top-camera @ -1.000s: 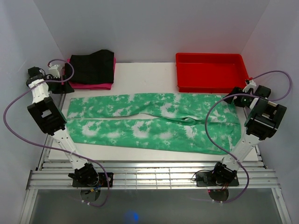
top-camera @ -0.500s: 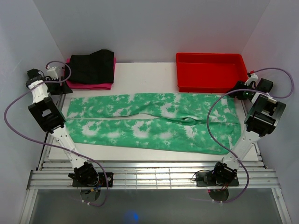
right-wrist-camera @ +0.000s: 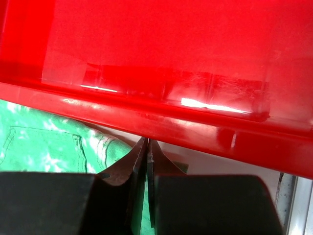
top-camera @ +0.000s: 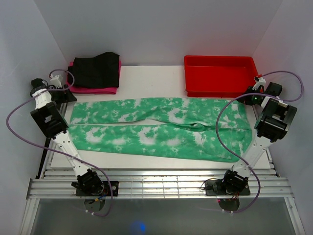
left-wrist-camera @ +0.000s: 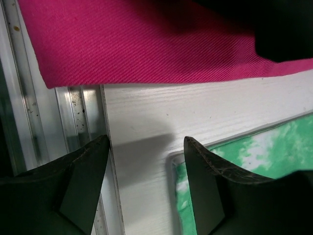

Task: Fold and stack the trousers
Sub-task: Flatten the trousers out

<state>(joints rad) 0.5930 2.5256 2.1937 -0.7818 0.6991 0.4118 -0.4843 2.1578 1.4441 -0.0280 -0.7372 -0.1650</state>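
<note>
**Item 1. Trousers** [top-camera: 156, 128]: long, soft, bright green with blotchy white tie-dye. They lie flat across the middle of the white wooden table [top-camera: 151, 76], with the legs running toward 9 o'clock and the waist end toward 3 o'clock. The two legs lie side by side, and a narrow strip of table shows between them.

**Item 2. Left gripper** [left-wrist-camera: 146, 142]: black fingers set well apart, nothing between them. It hovers over the table's 9 o'clock edge. One finger is above the metal rail and the other above the corner of a trouser hem. The left arm rises from its base toward 11 o'clock, and its wrist turns in at the table's far-left edge.

**Item 3. Right gripper** [right-wrist-camera: 146, 144]: fingertips pressed together. They sit at the trousers' waist corner, just beside the rim of the red plastic tray [top-camera: 220, 58]. No cloth is pinched. The right arm leans from its base toward 1 o'clock, then folds back toward 11 o'clock.

**Item 4. Folded black garment** [top-camera: 98, 70]: lies on top of a folded pink garment [top-camera: 95, 90] at 11 o'clock on the table.

**Item 5. Red tray**: at 1 o'clock on the table.
</note>
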